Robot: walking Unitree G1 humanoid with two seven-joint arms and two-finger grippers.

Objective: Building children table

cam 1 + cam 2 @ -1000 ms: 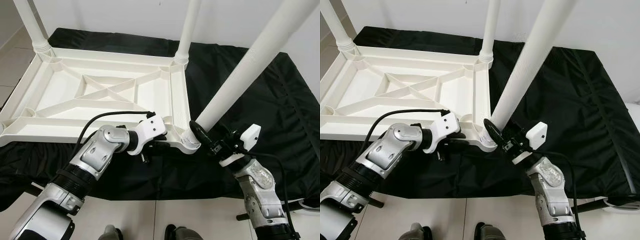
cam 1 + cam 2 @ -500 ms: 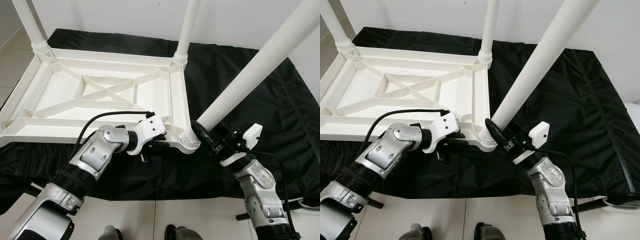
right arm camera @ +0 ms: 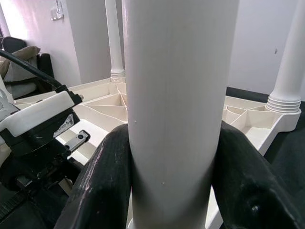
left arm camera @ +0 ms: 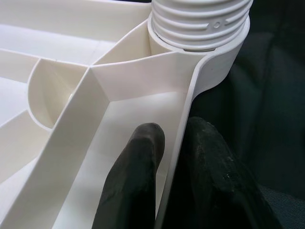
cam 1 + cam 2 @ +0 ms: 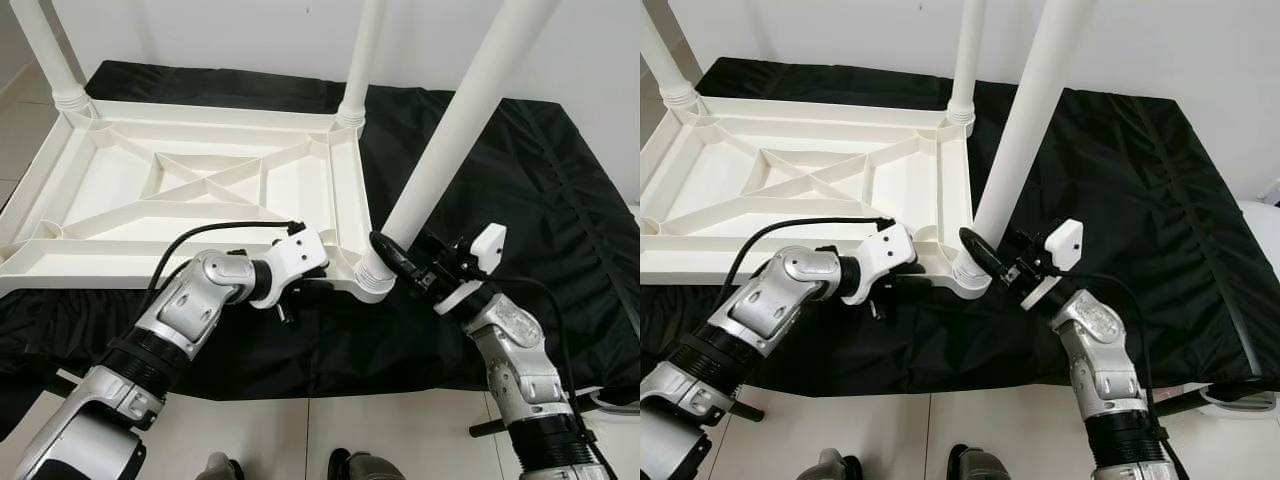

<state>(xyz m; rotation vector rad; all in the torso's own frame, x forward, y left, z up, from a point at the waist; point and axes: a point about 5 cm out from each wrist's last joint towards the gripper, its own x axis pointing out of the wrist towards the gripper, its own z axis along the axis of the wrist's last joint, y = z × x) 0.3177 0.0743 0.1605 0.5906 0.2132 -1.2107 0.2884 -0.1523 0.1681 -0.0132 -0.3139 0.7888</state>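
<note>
- The white children's table (image 5: 200, 190) lies upside down on a black cloth (image 5: 520, 200) spread over a work table, its ribbed underside facing up.
- Two legs stand upright in the far corner sockets: one at the far left (image 5: 45, 50), one at the far right (image 5: 360, 55).
- A third leg (image 5: 460, 110) stands at the near right corner, leaning up and to the right, its threaded base (image 4: 200, 21) seated in the corner socket.
- The right gripper (image 5: 400, 268) has its jaws closed around this leg just above the socket, one black finger (image 3: 102, 186) on each side, touching it.
- The left gripper (image 4: 171, 167) has its jaws narrowed onto the table's near rim (image 4: 183, 138) just beside that same corner, one finger inside the frame and one outside on the cloth side.
- A black cable (image 5: 210, 235) loops from the left arm over the near edge of the table.
- The near left corner socket (image 5: 50, 232) holds a leg too.
- Pale floor tiles (image 5: 330, 430) show at the near edge of the cloth.
</note>
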